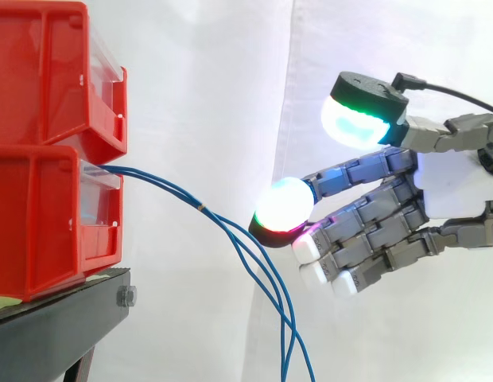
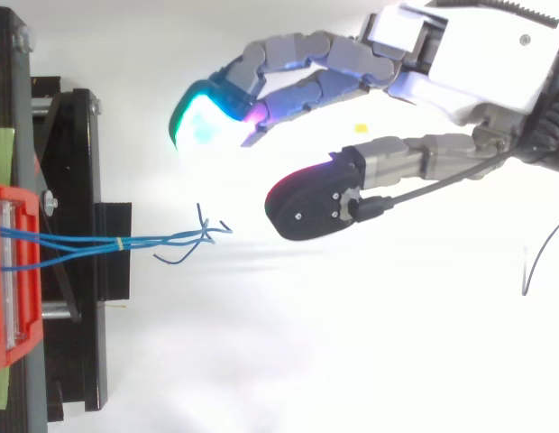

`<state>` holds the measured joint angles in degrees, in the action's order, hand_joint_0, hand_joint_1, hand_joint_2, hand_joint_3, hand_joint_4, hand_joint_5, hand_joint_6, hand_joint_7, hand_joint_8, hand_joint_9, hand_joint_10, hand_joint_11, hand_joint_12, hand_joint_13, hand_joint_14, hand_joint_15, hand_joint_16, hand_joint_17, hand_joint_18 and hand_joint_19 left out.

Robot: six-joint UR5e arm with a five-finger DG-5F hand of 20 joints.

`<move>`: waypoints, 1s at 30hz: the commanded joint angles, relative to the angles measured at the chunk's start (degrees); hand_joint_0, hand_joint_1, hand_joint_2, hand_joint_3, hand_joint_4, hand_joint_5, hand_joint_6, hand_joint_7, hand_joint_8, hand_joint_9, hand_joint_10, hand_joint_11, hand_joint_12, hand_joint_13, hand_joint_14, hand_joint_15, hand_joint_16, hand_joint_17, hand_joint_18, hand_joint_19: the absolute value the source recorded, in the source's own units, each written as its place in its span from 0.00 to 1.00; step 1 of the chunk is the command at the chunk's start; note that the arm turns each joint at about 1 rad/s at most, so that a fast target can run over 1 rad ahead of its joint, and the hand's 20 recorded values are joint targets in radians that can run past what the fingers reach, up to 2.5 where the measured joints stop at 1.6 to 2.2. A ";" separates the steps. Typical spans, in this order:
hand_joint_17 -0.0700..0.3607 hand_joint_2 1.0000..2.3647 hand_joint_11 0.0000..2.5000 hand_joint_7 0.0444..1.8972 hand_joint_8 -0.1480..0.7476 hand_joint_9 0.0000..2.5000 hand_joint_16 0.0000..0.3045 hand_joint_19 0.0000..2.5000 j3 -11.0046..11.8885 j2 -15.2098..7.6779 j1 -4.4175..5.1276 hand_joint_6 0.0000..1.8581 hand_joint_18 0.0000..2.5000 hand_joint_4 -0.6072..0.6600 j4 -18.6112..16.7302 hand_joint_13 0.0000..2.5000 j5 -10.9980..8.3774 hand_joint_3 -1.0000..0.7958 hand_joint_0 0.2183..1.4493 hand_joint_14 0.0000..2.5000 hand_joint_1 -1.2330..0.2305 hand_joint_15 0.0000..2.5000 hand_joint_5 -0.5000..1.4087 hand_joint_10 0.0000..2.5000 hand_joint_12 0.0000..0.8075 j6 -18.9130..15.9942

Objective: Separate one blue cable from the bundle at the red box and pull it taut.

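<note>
Out of the lower red box [image 1: 40, 215] runs a bundle of thin blue cables [image 2: 81, 241], cinched by a small yellow band [image 1: 201, 208], then drooping loose. They look light, limp and probably slippery, so pinch one strand just past the band. To the right the hand [image 1: 453, 187] hangs apart from them, fingers [image 1: 366, 171] spread wide, holding nothing.

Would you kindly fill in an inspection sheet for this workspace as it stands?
Surface: black stand carrying two stacked red bins.
Job's things: blue cables leave the lower bin, are tied by a small band, then hang down loose.
Clutter: nothing seen.
Hand: open and relaxed, holding nothing, apart from the cables.
Cables: slack, none separated or taut.
Surroundings: white curtain behind.
</note>
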<state>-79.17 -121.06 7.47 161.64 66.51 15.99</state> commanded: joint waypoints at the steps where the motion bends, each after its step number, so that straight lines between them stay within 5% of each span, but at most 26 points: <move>1: 0.34 0.00 0.18 0.47 0.49 0.27 0.11 0.19 0.15 -0.50 0.08 0.27 0.15 0.66 -2.03 0.23 -1.38 0.30 0.27 0.01 0.46 0.14 0.17 0.01 0.40 0.88; 10: 0.34 0.00 0.18 0.47 0.50 0.28 0.11 0.19 3.23 -4.63 0.08 0.27 0.15 0.66 0.43 0.24 -0.59 0.30 0.27 0.01 0.46 0.15 0.17 0.01 0.40 0.35; 15: 0.34 0.00 0.20 0.50 0.49 0.28 0.11 0.20 3.58 -6.12 0.26 0.27 0.15 0.66 -1.33 0.24 0.38 0.30 0.27 0.01 0.46 0.16 0.18 0.01 0.41 0.09; 19: 0.35 0.00 0.21 0.55 0.49 0.29 0.12 0.21 5.60 -10.08 0.44 0.27 0.16 0.64 -4.23 0.25 3.19 0.30 0.27 0.01 0.46 0.16 0.18 0.01 0.42 -0.97; 23: 0.35 0.00 0.23 0.57 0.49 0.29 0.12 0.21 6.75 -10.34 0.70 0.27 0.16 0.62 -5.19 0.25 6.62 0.29 0.26 0.01 0.45 0.17 0.18 0.01 0.43 -2.37; 28: 0.36 0.00 0.25 0.61 0.49 0.28 0.12 0.22 7.62 -10.43 0.88 0.27 0.16 0.61 -5.98 0.25 7.50 0.29 0.26 0.01 0.44 0.18 0.17 0.01 0.43 -3.34; 30: 0.36 0.00 0.25 0.61 0.49 0.28 0.12 0.22 7.45 -11.48 0.26 0.27 0.17 0.61 -6.69 0.25 7.85 0.29 0.26 0.01 0.44 0.18 0.17 0.01 0.44 -4.66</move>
<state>-71.84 -131.62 8.22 155.71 73.71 12.64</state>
